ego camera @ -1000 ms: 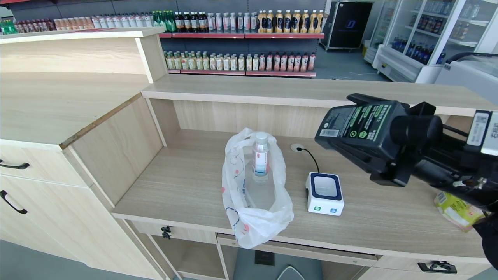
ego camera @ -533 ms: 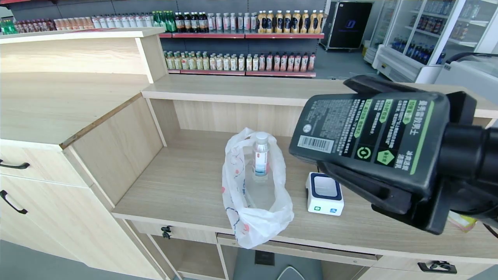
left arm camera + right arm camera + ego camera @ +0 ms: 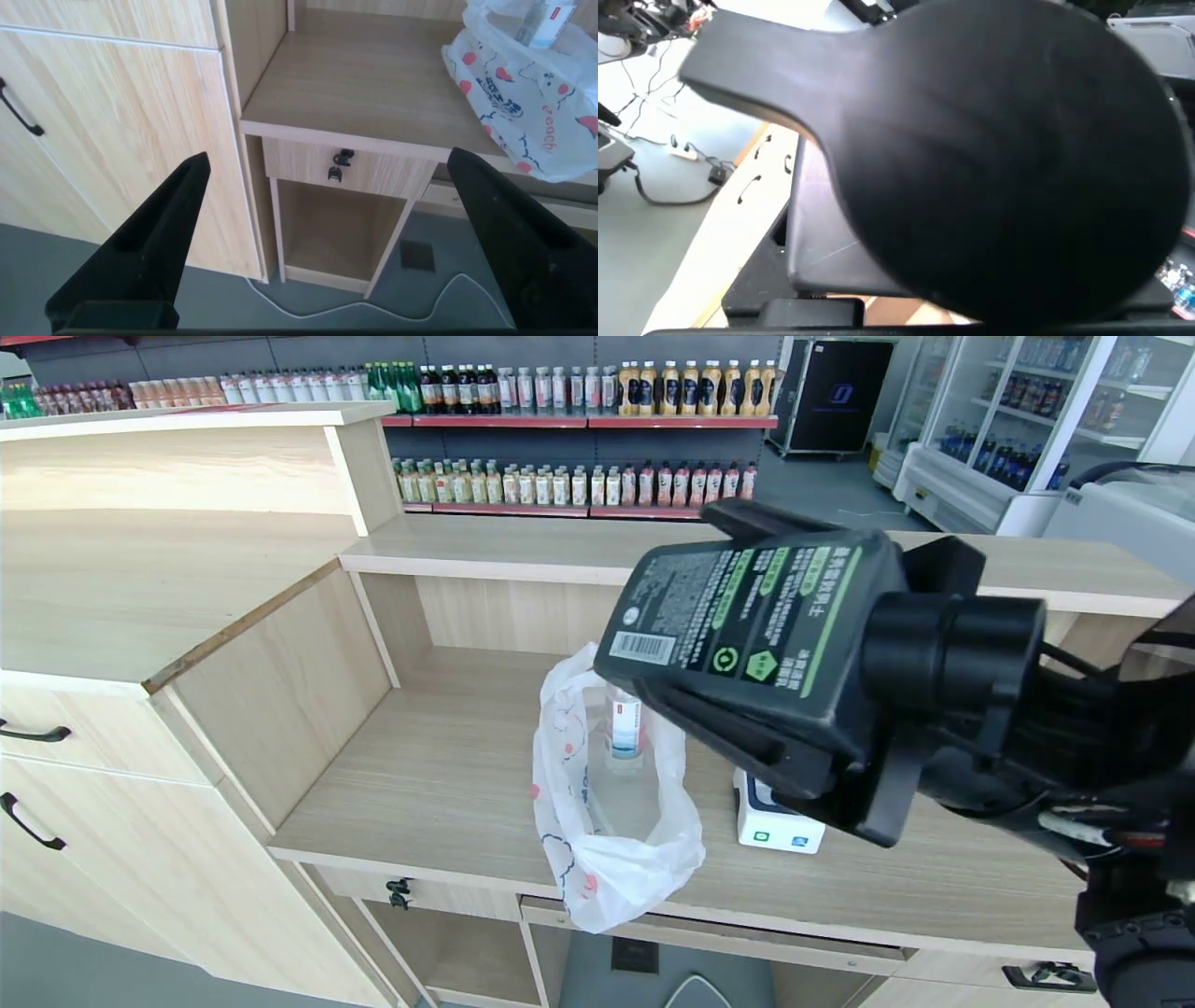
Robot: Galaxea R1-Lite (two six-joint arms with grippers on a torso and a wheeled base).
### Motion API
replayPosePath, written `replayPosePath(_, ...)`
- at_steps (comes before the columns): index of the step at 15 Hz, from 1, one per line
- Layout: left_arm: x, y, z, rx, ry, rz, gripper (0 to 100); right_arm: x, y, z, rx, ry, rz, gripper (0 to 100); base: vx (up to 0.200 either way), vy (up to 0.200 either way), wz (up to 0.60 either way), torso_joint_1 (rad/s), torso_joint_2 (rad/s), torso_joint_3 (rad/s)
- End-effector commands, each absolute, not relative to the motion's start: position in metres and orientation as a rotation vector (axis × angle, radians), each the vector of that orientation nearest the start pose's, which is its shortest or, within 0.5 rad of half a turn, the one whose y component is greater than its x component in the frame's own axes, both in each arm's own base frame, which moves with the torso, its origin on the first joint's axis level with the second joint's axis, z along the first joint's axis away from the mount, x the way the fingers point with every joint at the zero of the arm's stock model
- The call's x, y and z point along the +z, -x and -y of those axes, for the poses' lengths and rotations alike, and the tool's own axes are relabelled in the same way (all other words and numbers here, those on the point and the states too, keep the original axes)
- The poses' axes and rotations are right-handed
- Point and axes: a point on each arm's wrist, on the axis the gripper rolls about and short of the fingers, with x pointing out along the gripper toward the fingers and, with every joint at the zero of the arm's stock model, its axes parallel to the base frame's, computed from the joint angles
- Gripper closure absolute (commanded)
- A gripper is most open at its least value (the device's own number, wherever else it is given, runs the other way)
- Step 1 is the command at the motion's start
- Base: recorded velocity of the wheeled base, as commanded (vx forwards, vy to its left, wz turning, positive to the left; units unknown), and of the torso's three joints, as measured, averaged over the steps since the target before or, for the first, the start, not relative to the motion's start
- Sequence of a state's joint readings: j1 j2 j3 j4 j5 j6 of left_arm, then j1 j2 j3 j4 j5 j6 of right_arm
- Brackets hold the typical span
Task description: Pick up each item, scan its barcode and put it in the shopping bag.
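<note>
Wooden tabletop [image 3: 448, 775] below; right tool [image 3: 686, 607] clamps a rigid-looking, probably slick black plastic bottle [image 3: 775, 625] across its body; left tool [image 3: 318, 233] gapes.

You're seeing, by count: black bottle [image 3: 747, 616] ×1 | water bottle [image 3: 625, 733] ×1 | bag [image 3: 597, 859] ×1 | scanner [image 3: 780, 829] ×1, at the bag's 3 o'clock | counter [image 3: 448, 775] ×1 | drink shelves [image 3: 579, 422] at 12 o'clock ×2, drinks [image 3: 560, 485] on them too many for you to count.

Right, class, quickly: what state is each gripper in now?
Left gripper: jaws open, empty.
Right gripper: jaws shut on the black bottle.
</note>
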State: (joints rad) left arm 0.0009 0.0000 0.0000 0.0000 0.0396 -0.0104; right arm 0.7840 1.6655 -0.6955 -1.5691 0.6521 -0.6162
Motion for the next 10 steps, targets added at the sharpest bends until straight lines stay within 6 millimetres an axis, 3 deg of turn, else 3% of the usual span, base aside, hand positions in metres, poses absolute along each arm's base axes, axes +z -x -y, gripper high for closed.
replayPosePath(1,0.075,0.023,-0.001,0.041,0.011,0.000,0,0.239,-0.189,-0.218,1.182,0.440,1.018,100,0.000,0.000,0.00,0.000,0.00,0.000)
replayPosePath(10,0.075,0.023,-0.001,0.041,0.011,0.000,0,0.199,-0.198,-0.268,1.309,0.422,0.933,100,0.000,0.000,0.00,0.000,0.00,0.000)
